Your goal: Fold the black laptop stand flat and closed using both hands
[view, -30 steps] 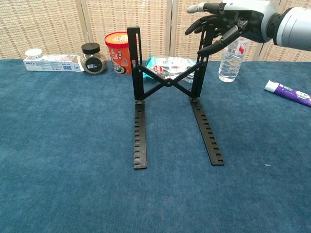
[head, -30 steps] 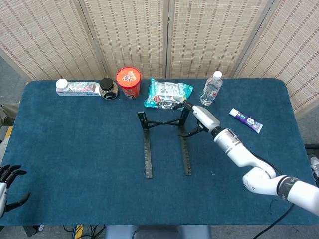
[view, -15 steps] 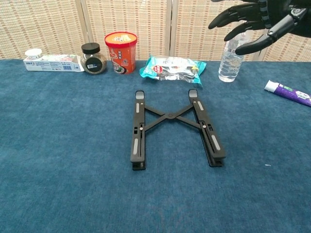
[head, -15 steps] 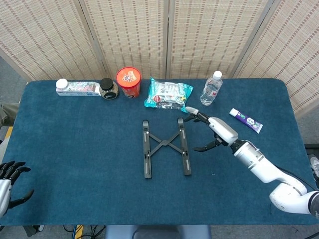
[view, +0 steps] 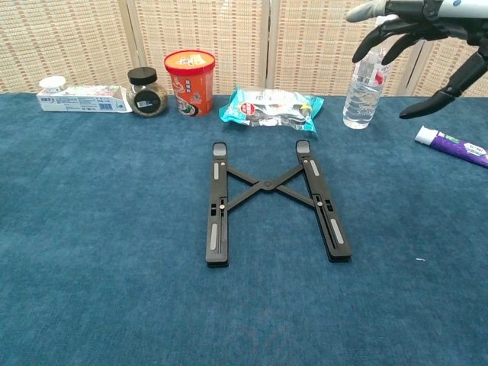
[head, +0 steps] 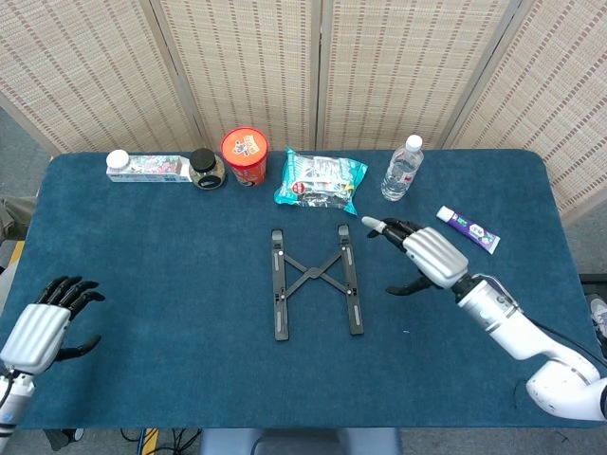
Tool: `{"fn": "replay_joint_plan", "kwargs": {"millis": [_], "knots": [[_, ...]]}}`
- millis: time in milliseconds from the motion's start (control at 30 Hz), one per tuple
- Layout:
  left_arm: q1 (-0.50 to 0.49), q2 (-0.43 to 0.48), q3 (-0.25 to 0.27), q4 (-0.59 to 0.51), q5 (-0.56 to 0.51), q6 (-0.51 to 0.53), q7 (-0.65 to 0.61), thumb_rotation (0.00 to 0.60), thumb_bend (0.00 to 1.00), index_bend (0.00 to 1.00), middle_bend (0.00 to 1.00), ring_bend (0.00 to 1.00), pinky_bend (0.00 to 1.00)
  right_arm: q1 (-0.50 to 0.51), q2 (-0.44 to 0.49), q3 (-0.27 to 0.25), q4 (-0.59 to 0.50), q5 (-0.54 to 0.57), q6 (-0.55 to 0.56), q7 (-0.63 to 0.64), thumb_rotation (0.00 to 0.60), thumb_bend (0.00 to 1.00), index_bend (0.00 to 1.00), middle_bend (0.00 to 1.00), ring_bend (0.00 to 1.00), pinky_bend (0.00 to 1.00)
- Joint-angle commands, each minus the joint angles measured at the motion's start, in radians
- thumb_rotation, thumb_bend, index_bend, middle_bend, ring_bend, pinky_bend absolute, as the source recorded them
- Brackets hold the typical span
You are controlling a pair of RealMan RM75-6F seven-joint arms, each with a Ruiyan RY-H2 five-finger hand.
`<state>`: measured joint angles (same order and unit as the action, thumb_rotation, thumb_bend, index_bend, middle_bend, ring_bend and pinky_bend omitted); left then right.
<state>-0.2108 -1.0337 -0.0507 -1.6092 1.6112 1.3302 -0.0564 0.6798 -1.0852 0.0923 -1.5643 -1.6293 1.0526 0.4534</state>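
Note:
The black laptop stand (head: 314, 280) (view: 269, 200) lies flat on the blue table, its two rails apart and joined by a crossed brace. My right hand (head: 424, 256) (view: 420, 36) hovers to the right of the stand, fingers spread, holding nothing and clear of it. My left hand (head: 45, 323) is at the table's near left edge, far from the stand, fingers apart and empty; the chest view does not show it.
Along the back stand a white carton (head: 145, 168), a dark-lidded jar (head: 206, 170), a red cup (head: 245, 155), a snack bag (head: 319, 178) and a water bottle (head: 402, 169). A toothpaste tube (head: 468, 228) lies at the right.
The stand dropped from upright to flat a second ago. My right hand has since pulled back to the right, away from it. My left hand has moved in over the table's left edge.

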Motion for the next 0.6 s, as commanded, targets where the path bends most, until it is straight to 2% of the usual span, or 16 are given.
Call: {"fn": "replay_joint_plan", "kwargs": {"millis": [33, 133, 300, 467, 600], "knots": [[-0.095, -0.029, -0.03, 0.063, 0.01, -0.094, -0.07, 0.6, 0.17, 0.29, 0.2, 0.11, 0.07, -0.025, 0.02, -0.028, -0.031, -0.034, 0.027, -0.125, 0.6, 0.0, 0.0, 0.27, 0.13, 0.23], [-0.147, -0.05, -0.045, 0.094, 0.012, -0.136, -0.102, 0.6, 0.17, 0.28, 0.2, 0.11, 0.07, -0.031, 0.014, -0.042, -0.03, -0.053, 0.028, -0.203, 0.6, 0.0, 0.0, 0.27, 0.13, 0.23], [-0.216, -0.087, -0.065, 0.142, -0.006, -0.195, -0.135, 0.6, 0.17, 0.28, 0.2, 0.11, 0.07, -0.026, -0.048, -0.065, 0.02, -0.084, 0.003, -0.362, 0.6, 0.0, 0.0, 0.27, 0.13, 0.23], [-0.238, -0.102, -0.069, 0.151, -0.027, -0.2, -0.14, 0.6, 0.17, 0.28, 0.2, 0.11, 0.07, -0.005, -0.168, -0.067, 0.152, -0.1, -0.02, -0.482, 0.6, 0.0, 0.0, 0.27, 0.13, 0.23], [-0.245, -0.111, -0.065, 0.157, -0.04, -0.203, -0.138, 0.6, 0.17, 0.28, 0.2, 0.11, 0.07, 0.015, -0.273, -0.064, 0.281, -0.106, -0.026, -0.513, 0.6, 0.0, 0.0, 0.26, 0.13, 0.23]]}}
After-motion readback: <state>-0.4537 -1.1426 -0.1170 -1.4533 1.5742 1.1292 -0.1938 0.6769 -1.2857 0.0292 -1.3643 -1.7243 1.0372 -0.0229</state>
